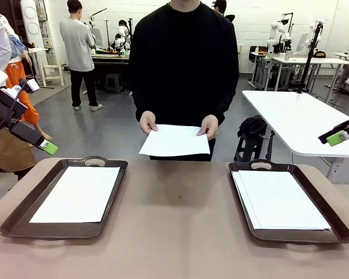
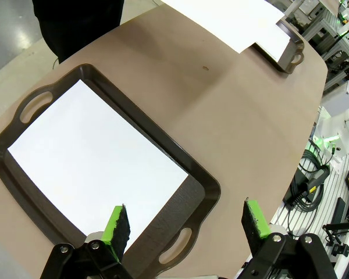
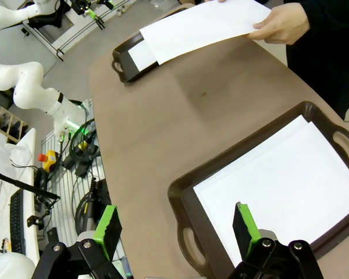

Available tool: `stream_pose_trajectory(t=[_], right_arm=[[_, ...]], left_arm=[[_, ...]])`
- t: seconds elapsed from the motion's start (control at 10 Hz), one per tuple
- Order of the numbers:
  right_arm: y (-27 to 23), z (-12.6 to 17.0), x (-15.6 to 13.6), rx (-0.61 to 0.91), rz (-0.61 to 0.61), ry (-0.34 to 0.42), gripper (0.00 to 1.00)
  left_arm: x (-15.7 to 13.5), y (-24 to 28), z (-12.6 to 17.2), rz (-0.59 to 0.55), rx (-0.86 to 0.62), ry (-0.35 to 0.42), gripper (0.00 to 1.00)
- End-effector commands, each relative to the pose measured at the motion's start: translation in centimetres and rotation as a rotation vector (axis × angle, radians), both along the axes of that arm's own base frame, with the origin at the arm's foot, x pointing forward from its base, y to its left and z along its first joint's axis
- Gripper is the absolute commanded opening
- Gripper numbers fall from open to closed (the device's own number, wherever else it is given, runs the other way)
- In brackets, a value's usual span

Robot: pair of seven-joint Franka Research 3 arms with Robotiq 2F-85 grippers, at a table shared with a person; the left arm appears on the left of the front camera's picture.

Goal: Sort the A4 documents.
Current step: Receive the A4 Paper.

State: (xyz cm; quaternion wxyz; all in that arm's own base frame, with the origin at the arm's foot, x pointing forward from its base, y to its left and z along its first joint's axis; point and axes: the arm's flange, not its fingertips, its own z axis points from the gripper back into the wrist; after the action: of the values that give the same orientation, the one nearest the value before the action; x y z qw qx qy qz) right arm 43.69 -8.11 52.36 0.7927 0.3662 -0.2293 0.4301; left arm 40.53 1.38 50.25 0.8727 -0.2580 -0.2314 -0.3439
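Fingers (image 2: 120, 225) on both your arms stand spread wide and empty, each above its tray's (image 2: 203, 192) paper sheet (image 2: 93, 157).

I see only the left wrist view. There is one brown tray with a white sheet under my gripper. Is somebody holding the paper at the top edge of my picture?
Observer: Yes. A person at the far side holds the sheet with both hands over the table's far edge.
Operator: Is the other tray filled too?
Observer: The right tray holds white sheets; their edges are slightly offset, so more than one lies there.
Operator: Where is the right gripper?
Observer: The right gripper is open and hovers above the near end of that tray, touching nothing.
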Motion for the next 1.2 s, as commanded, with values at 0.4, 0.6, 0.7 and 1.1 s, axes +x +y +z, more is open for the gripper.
stream_pose_trajectory(t=[0.4, 0.6, 0.7, 1.1], right_arm=[[0.05, 0.06, -0.02, -0.001, 0.004, -0.005, 1.00], [0.05, 0.06, -0.02, -0.001, 0.004, -0.005, 1.00], [0.05, 0.06, -0.02, -0.001, 0.004, -0.005, 1.00], [0.05, 0.06, -0.02, -0.001, 0.004, -0.005, 1.00]], left_arm=[[0.01, 0.05, 0.03, -0.003, 0.000, -0.003, 1.00], [0.01, 0.05, 0.03, -0.003, 0.000, -0.003, 1.00], [0.01, 0.05, 0.03, -0.003, 0.000, -0.003, 1.00], [0.01, 0.05, 0.03, -0.003, 0.000, -0.003, 1.00]])
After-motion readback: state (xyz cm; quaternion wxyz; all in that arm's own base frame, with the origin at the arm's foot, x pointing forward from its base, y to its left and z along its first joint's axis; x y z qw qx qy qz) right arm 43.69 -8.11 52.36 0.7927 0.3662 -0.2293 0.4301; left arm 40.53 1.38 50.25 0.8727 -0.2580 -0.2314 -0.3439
